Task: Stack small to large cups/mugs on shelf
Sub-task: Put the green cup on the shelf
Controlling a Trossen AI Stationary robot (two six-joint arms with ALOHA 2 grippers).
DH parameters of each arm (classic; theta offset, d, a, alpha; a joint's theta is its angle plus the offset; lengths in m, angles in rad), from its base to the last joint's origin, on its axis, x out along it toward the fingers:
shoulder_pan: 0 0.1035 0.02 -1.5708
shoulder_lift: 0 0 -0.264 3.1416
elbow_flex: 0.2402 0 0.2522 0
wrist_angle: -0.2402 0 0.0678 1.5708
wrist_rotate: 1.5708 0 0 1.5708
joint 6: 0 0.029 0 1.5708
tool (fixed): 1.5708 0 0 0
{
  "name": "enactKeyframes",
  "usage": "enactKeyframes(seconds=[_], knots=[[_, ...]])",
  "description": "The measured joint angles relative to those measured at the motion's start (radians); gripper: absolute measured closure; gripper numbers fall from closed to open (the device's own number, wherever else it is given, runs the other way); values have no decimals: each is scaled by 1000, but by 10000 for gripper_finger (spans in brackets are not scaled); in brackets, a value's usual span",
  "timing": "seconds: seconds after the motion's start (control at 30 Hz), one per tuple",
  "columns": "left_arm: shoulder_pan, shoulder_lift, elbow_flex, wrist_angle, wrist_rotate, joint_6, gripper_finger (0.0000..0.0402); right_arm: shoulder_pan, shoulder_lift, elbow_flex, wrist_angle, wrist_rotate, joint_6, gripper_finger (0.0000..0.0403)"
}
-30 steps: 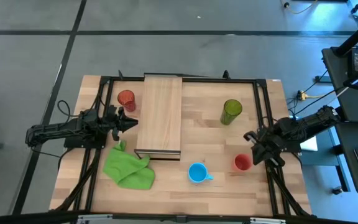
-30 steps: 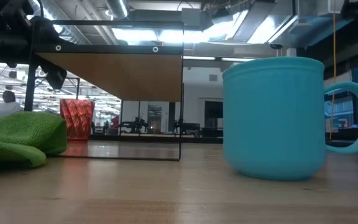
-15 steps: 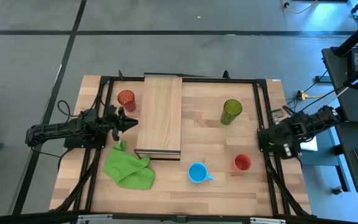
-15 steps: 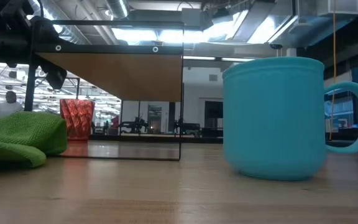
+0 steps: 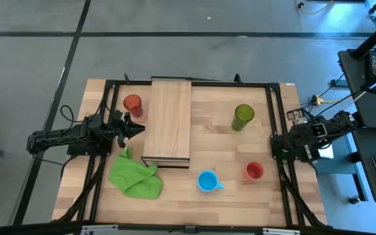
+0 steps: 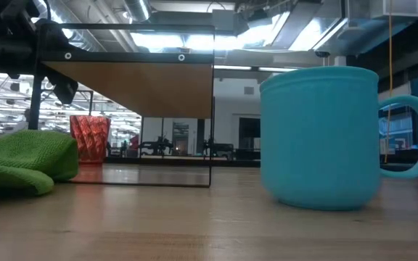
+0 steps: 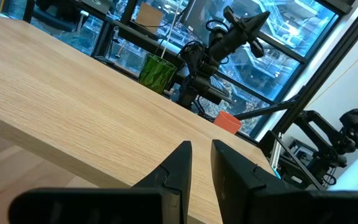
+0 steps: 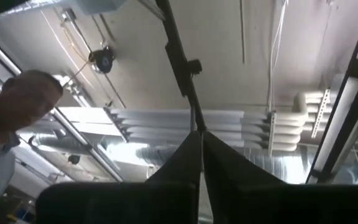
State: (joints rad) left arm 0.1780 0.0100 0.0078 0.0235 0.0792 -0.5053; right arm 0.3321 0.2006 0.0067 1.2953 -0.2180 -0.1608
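Nothing stacked: we found the shelf [image 5: 167,121] bare.
All four cups [image 5: 207,181] stood on the table; left gripper [image 5: 136,126] had fingers partly open and right gripper [image 8: 199,140] had fingers closed, both empty.

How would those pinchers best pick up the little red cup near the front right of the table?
Probably by its rim, coming straight down from above. The small red cup stands upright, mouth open to the ceiling, so one finger could go inside and one outside the wall. It stands apart from the blue mug, leaving room all around.
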Motion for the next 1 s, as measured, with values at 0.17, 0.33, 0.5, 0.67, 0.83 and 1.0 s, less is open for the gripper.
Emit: enactKeyframes(seconds=[0.17, 0.33, 0.5, 0.67, 0.83, 1.0], knots=[[0, 0, 0, 0, 0, 0, 347, 0, 0, 0, -59, -1, 1, 384], [0, 0, 0, 0, 0, 0, 347, 0, 0, 0, -61, -1, 0, 384], [0, 0, 0, 0, 0, 0, 347, 0, 0, 0, -61, -1, 0, 384], [0, 0, 0, 0, 0, 0, 347, 0, 0, 0, -60, -2, 60, 384], [0, 0, 0, 0, 0, 0, 347, 0, 0, 0, -112, -19, 97, 384], [0, 0, 0, 0, 0, 0, 347, 0, 0, 0, -90, 11, 130, 384]])
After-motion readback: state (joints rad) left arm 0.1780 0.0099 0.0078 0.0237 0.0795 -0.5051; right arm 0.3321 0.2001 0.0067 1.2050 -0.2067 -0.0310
